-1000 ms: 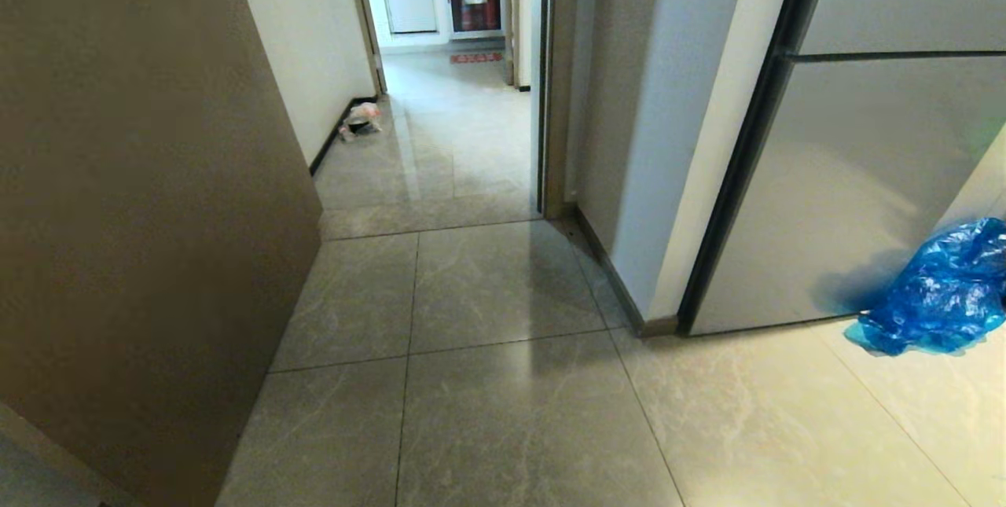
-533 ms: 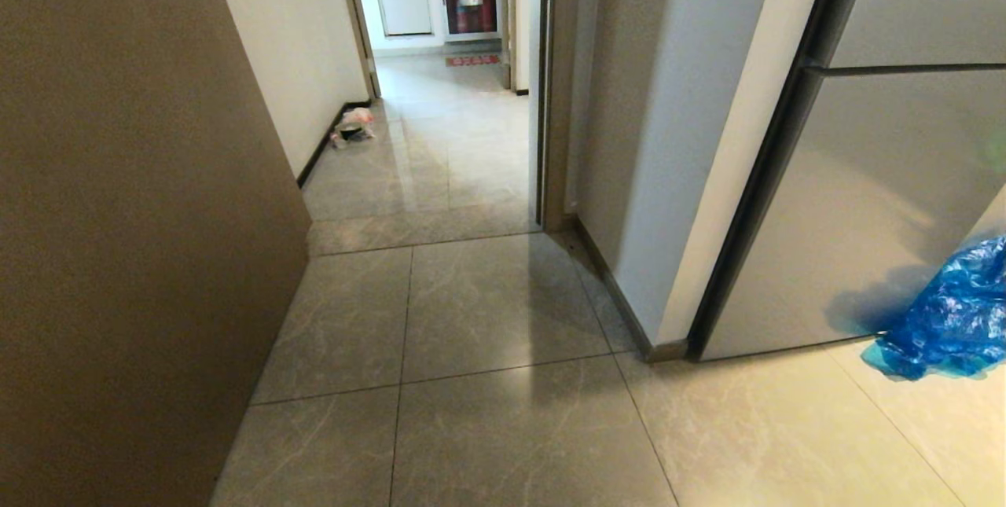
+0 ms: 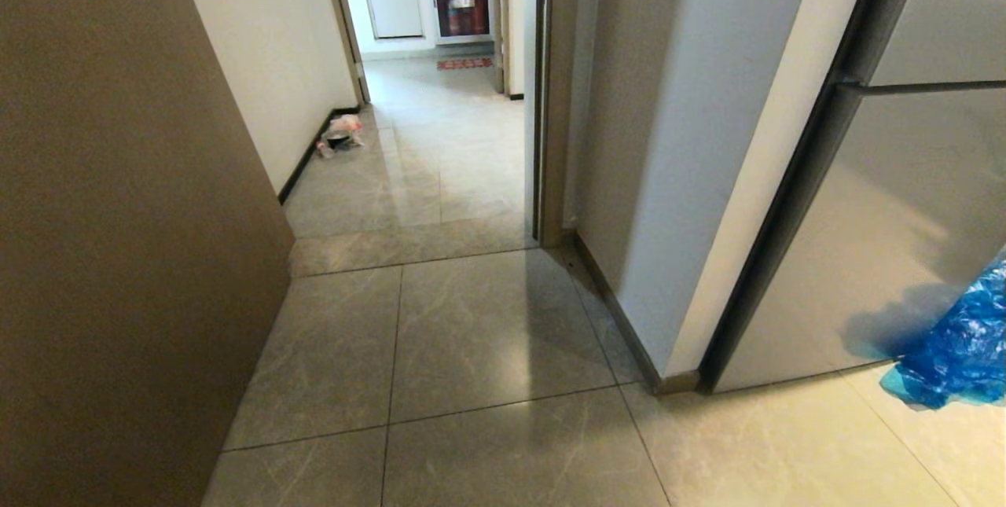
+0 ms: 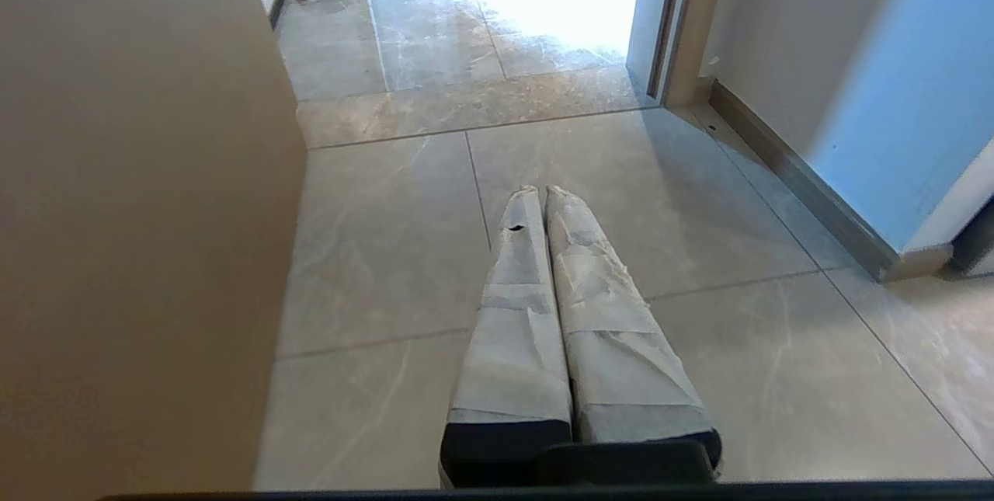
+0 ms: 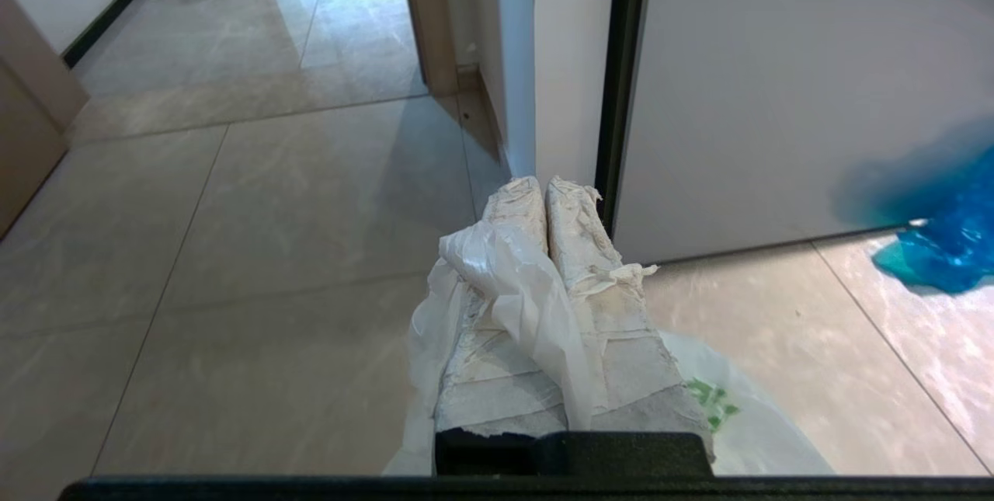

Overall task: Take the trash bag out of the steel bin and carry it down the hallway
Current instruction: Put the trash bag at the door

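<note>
In the right wrist view my right gripper (image 5: 542,184) is shut on the trash bag (image 5: 512,287), a thin white plastic bag with green print. A fold of the bag lies over the taped fingers and the rest hangs below the hand. In the left wrist view my left gripper (image 4: 541,192) is shut with nothing in it, held over the floor tiles. The hallway (image 3: 428,153) with grey marbled tiles and white walls runs ahead through the doorway. Neither gripper shows in the head view. The steel bin is out of view.
A brown panel (image 3: 118,216) stands close on the left. A wall corner (image 3: 668,216) and a steel refrigerator (image 3: 904,240) stand on the right, with a blue plastic bag (image 3: 959,354) at its foot. Small litter (image 3: 338,134) lies by the hallway's left baseboard.
The whole head view has shifted: the doorway and hallway have come nearer, and the blue bag has slid toward the right edge. The camera has moved forward.
</note>
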